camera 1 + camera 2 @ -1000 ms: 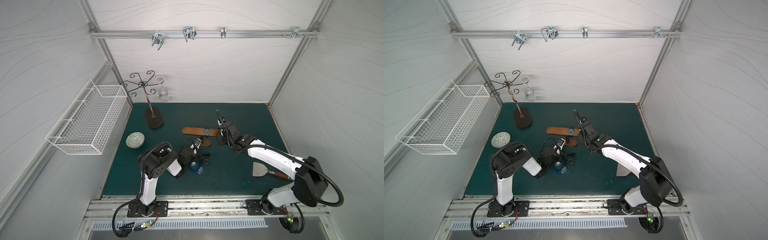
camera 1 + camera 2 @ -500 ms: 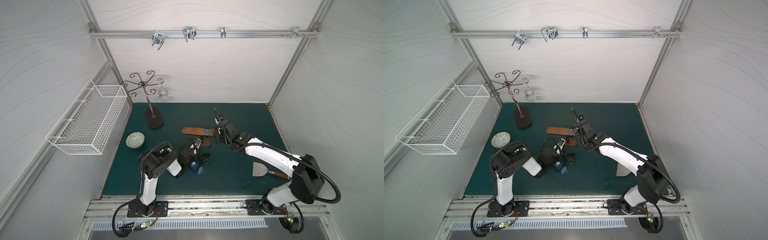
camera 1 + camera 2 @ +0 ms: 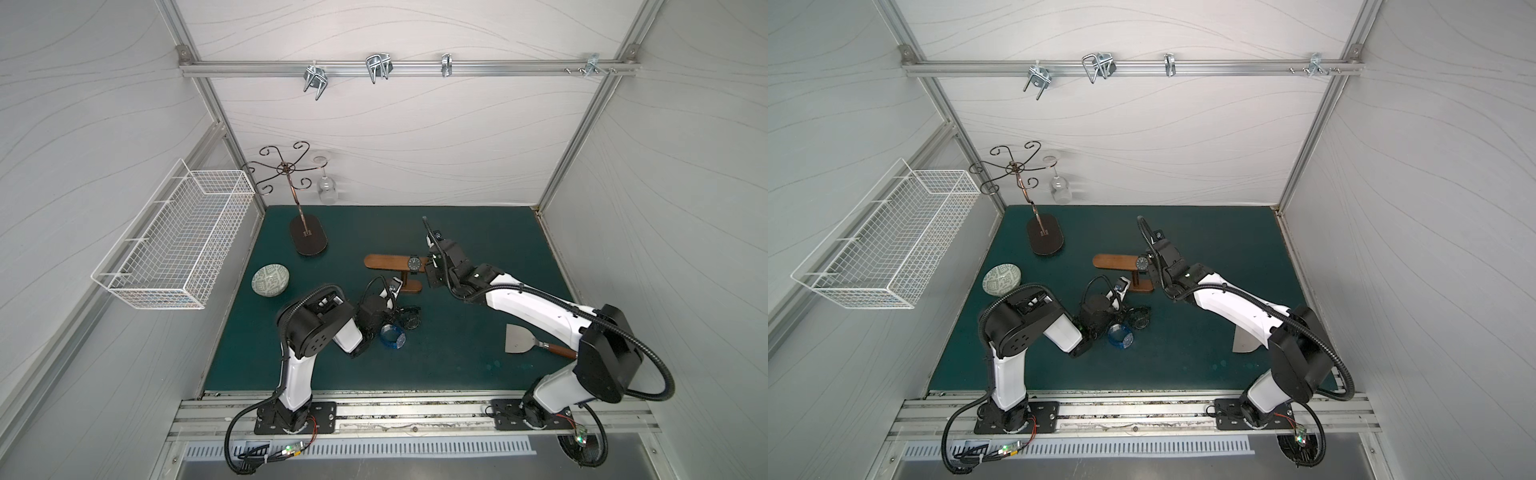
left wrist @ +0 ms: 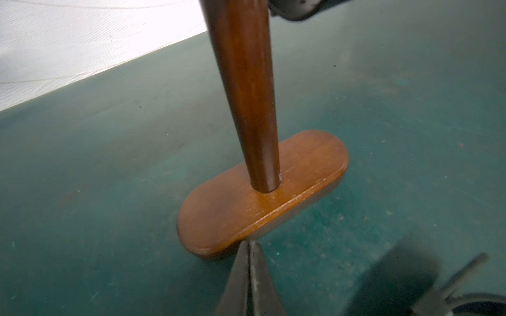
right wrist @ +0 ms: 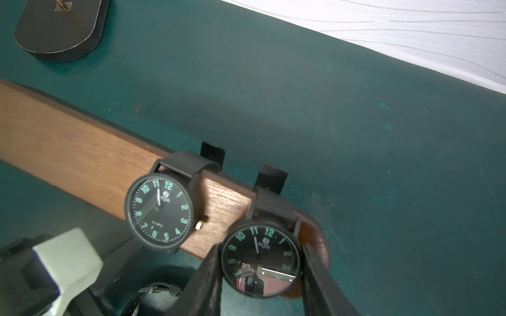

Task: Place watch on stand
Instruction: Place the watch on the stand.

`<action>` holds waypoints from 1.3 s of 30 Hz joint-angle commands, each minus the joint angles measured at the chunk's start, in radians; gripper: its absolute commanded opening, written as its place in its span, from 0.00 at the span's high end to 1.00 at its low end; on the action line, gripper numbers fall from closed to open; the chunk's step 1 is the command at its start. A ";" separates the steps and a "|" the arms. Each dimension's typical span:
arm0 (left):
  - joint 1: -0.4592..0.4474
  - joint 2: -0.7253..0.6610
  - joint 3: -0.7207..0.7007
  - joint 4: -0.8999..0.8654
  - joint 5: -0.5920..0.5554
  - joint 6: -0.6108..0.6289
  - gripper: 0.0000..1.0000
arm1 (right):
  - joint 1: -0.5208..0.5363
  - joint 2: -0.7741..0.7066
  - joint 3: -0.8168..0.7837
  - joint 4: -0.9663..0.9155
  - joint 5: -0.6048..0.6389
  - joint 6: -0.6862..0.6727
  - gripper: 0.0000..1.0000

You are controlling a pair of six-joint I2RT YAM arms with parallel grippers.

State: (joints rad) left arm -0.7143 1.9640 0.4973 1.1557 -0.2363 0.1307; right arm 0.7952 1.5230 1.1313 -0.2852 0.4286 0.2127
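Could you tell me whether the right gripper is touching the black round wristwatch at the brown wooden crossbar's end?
Touching. In the right wrist view, the right gripper clamps the black round wristwatch, fingers against both sides of its case.

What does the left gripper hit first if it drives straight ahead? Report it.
The stand's oval base: the shut left gripper points squarely at its near edge, tips seemingly just short of it, though depth is hard to judge.

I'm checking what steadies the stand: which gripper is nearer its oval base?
Left. The left gripper, shut, has its tips at the edge of the base; the right gripper is up at the end of the crossbar, gripping a black watch.
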 commanded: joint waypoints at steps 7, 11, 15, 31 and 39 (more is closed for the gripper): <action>-0.003 -0.009 -0.003 0.029 -0.012 0.014 0.93 | 0.018 0.028 0.040 0.002 0.003 0.004 0.71; -0.002 -0.009 -0.002 0.029 -0.012 0.015 0.93 | 0.023 0.035 0.046 0.000 0.005 0.004 0.71; -0.002 -0.008 -0.003 0.031 -0.014 0.015 0.93 | 0.025 0.038 0.048 -0.001 0.011 0.002 0.71; -0.003 -0.009 -0.005 0.033 -0.012 0.012 0.93 | 0.025 0.024 0.034 -0.002 0.029 0.007 0.57; -0.002 -0.005 -0.006 0.036 -0.011 0.011 0.93 | 0.024 0.020 0.034 -0.002 0.031 0.007 0.47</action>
State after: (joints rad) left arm -0.7143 1.9640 0.4969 1.1568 -0.2363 0.1310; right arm 0.8124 1.5482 1.1580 -0.2859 0.4408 0.2180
